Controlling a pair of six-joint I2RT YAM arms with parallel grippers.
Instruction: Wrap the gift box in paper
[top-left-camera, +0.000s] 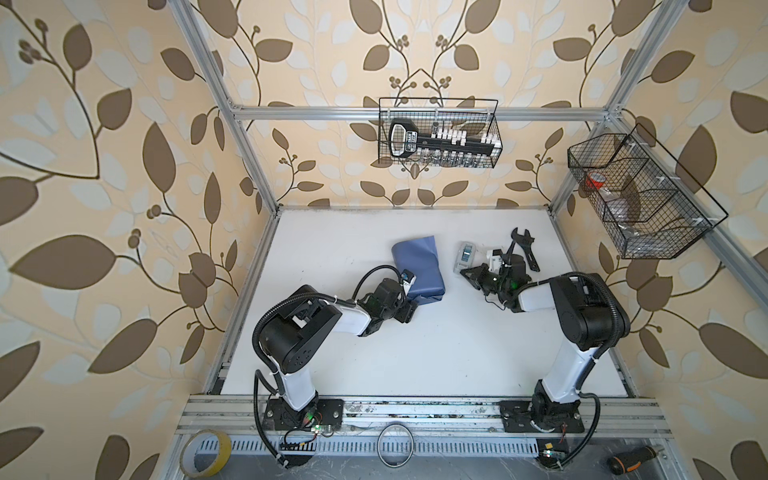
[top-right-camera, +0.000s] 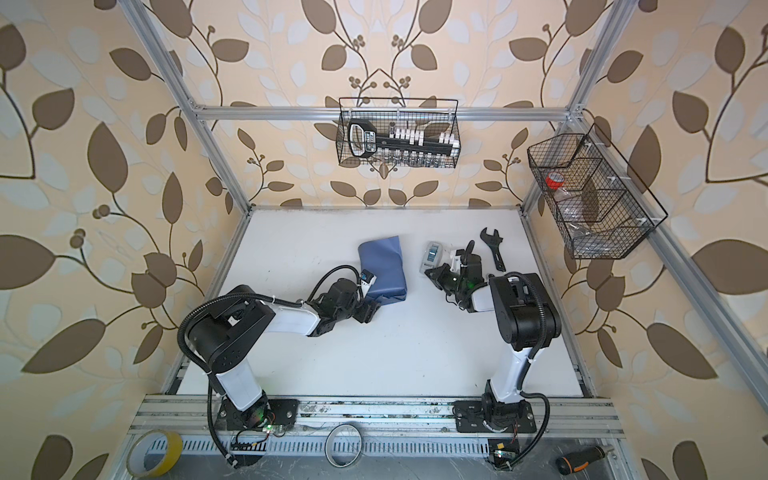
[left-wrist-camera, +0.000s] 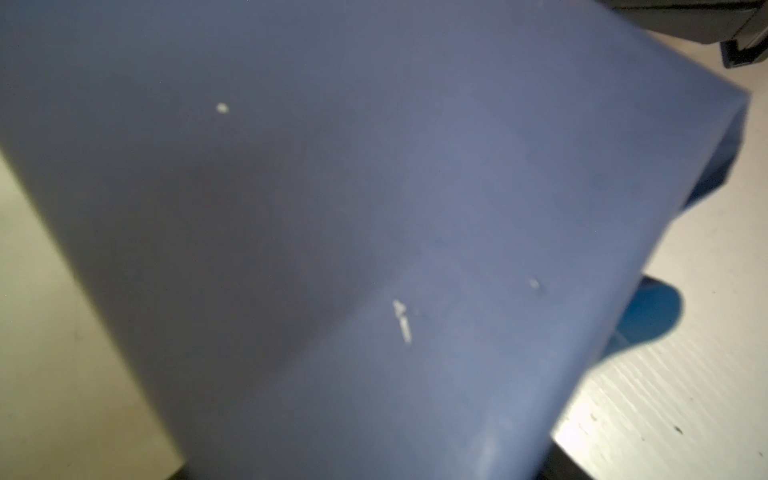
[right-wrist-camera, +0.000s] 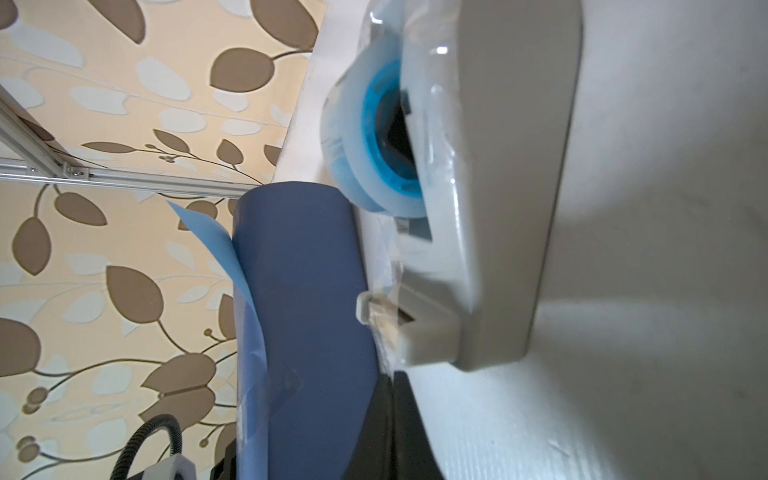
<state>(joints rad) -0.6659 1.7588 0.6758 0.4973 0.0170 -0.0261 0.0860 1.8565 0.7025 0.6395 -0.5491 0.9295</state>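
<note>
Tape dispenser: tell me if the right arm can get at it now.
Probably yes: the dispenser lies right ahead of the shut right pincer, with nothing between them; the pincer must open first.

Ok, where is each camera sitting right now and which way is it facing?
Top views: overhead above the arm bases, looking down on the white table; both arms show whole, down to left hand and right hand.
Left wrist: close against the slate-blue wrapping paper; its own hand hardly shows.
Right wrist: low over the table, facing past the grey-white plastic tape dispenser to the paper; own shut fingertips show at the bottom.
Shared: all views catch the paper.
</note>
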